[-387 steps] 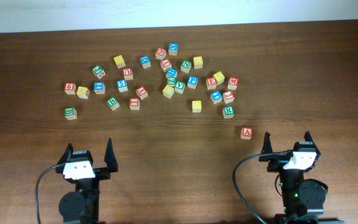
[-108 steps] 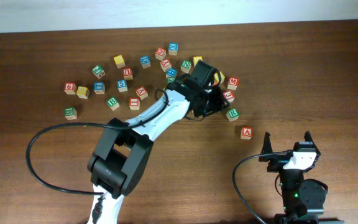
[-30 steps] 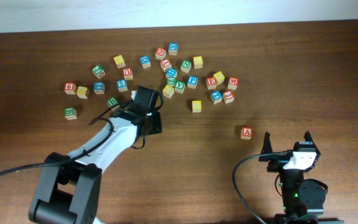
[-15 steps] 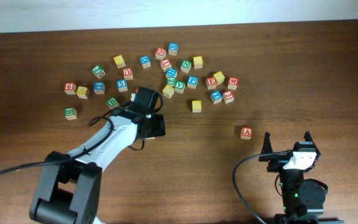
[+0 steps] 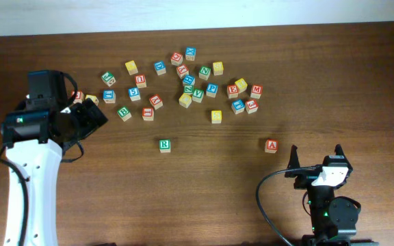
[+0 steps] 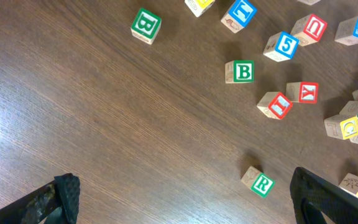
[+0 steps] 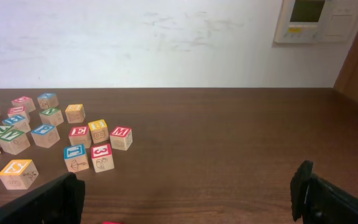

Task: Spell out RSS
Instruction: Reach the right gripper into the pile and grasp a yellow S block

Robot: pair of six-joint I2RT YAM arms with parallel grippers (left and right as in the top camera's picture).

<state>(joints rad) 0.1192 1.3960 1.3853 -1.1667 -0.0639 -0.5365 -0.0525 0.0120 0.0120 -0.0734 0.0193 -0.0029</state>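
R block [image 5: 164, 145]: a small pale wooden cube with a green letter, alone on bare wood at 6 o'clock of the block scatter, touching nothing.
Left gripper [image 6: 182, 202]: dark fingers spread wide with nothing between them, hanging at 10 o'clock from the R block.
Right gripper [image 5: 316, 156]: at the near edge, black prongs apart, empty.
Block scatter [image 5: 183, 82]: square-edged wood cubes with red, blue, green and yellow faces, several tilted.
S blocks: letters too small to pick out.
A block [image 5: 271, 145]: red letter, alone at 9 to 10 o'clock of the right gripper.
Table [image 5: 204, 198]: dark brown with fine straight grain.
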